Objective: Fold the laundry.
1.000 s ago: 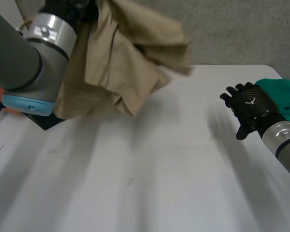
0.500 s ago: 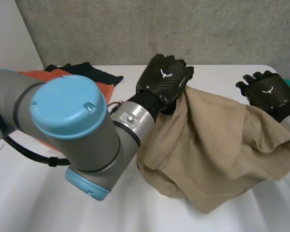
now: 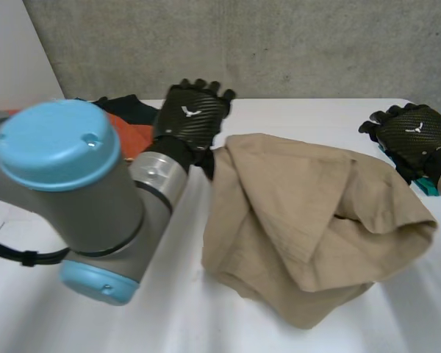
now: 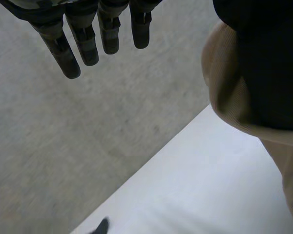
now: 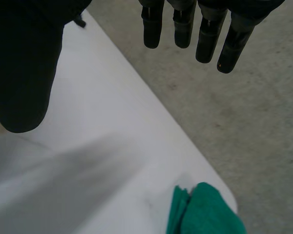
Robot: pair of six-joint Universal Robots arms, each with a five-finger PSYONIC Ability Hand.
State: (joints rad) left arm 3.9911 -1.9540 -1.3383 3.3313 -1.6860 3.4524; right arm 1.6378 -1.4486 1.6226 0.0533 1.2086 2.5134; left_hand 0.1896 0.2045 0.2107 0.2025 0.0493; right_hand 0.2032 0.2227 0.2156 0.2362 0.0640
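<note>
Over the middle of the white table (image 3: 169,323), one tan garment (image 3: 301,220) is still coming down, crumpled and loose, from the left hand, with a thick fold running across its top and a rounded lobe pushed out toward the right side. Bare table shows past its far edge up to the wall, and more lies along its near side and under the left arm (image 3: 66,191).

Two black hands are out. The left hand (image 3: 192,118) sits at the garment's far left corner. In its wrist view the fingers (image 4: 85,44) are straight and spread away from the thumb (image 4: 268,63), and tan cloth rests against the thumb without being pinched. The right hand (image 3: 415,136) hovers just beyond the garment's far right edge, close to the table's far right corner. Its fingers (image 5: 183,29) are straight and loose as well, and they hold nothing.

Three other cloths lie off to the sides. One teal cloth (image 5: 205,212) sits at the far right corner, just beside the right hand. One orange cloth (image 3: 128,136) and one black cloth (image 3: 128,107) lie bunched together at the far left, behind the left arm.

The tabletop is plain and smooth. A rough grey concrete wall (image 3: 279,44) stands right behind its far edge.
</note>
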